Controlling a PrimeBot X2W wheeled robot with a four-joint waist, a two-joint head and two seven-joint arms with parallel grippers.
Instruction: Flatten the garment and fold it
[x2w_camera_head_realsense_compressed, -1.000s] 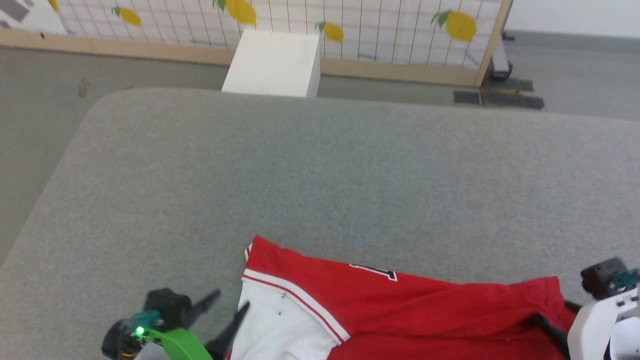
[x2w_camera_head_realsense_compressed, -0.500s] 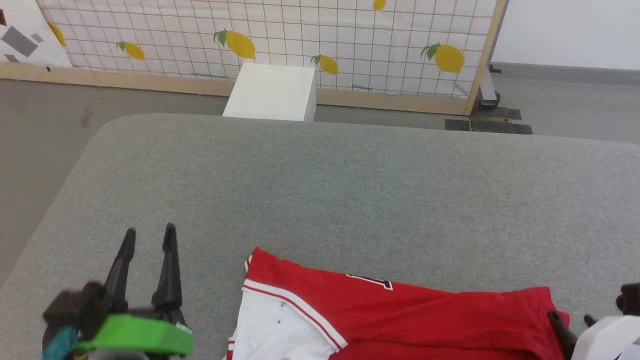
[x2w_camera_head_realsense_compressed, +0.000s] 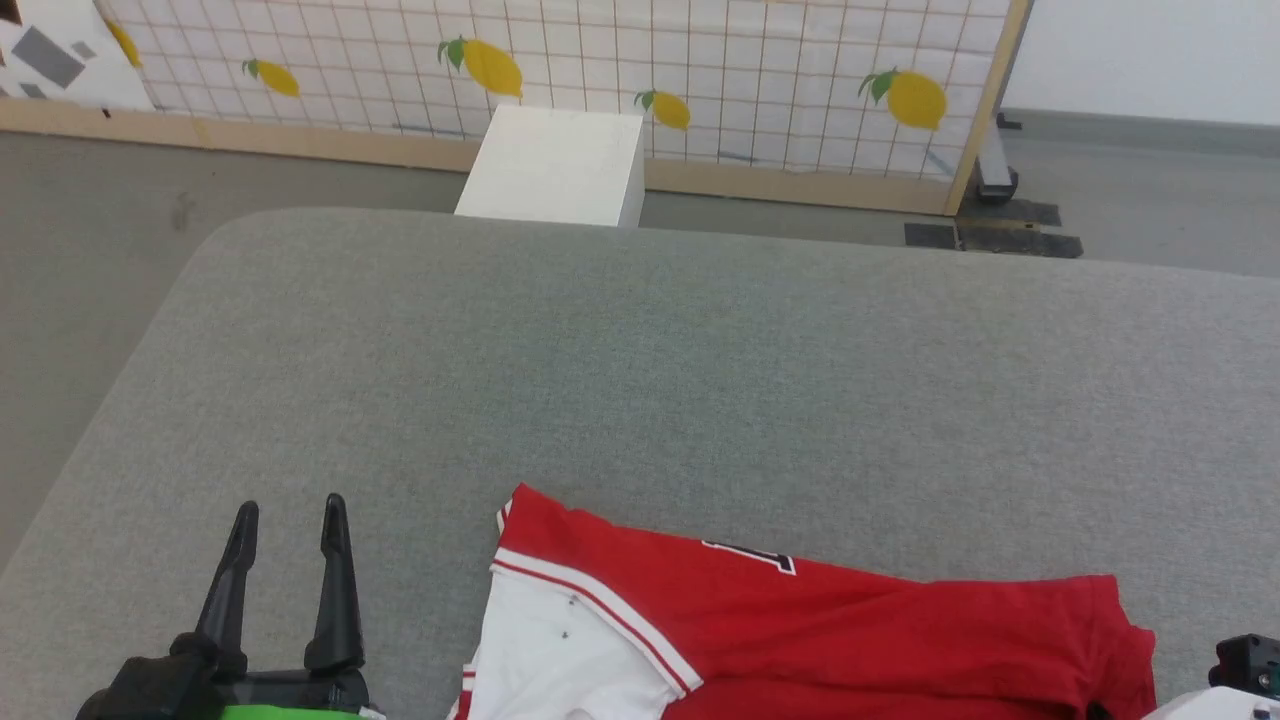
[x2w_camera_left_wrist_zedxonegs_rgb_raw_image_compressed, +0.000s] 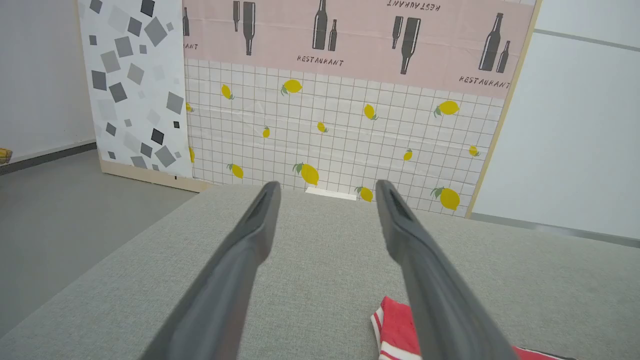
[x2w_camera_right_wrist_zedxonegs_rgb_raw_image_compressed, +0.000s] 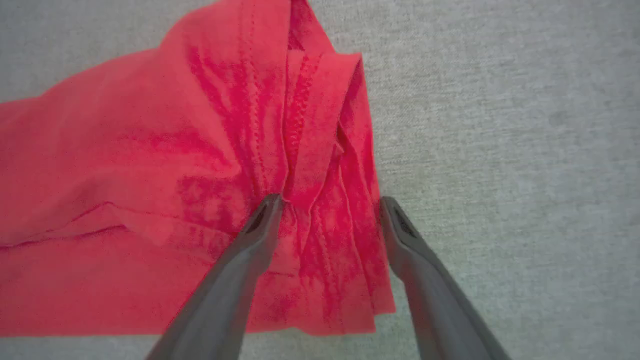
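- The pink band (x2w_camera_left_wrist_zedxonegs_rgb_raw_image_compressed: 350, 45) atop the screen beyond the worktop's far edge reads "RESTAURANT" several times, among dark bottle shapes; 1 copy at the top is upside down.
- Below the band, the white grid panel (x2w_camera_head_realsense_compressed: 780, 70) is printed with yellow lemons.
- The garment (x2w_camera_head_realsense_compressed: 850, 630) lies at the worktop's (x2w_camera_head_realsense_compressed: 640, 360) near edge, from the middle toward the near right corner. It is red, with a white sleeve (x2w_camera_head_realsense_compressed: 560, 650) edged in red-white stripes.
- A scrap of black, white-outlined lettering (x2w_camera_head_realsense_compressed: 750, 556) shows on the red cloth; it cannot be read.
- A white box (x2w_camera_head_realsense_compressed: 555, 165) stands on the floor behind the far edge; whether it holds anything cannot be told.
- The left gripper (x2w_camera_head_realsense_compressed: 289, 506) is spread apart and empty, above bare worktop near the near left corner, beside the sleeve.
- The right gripper (x2w_camera_right_wrist_zedxonegs_rgb_raw_image_compressed: 330, 201) is released, its 2 fingers straddling the garment's bunched red end; whether they touch the cloth cannot be told.
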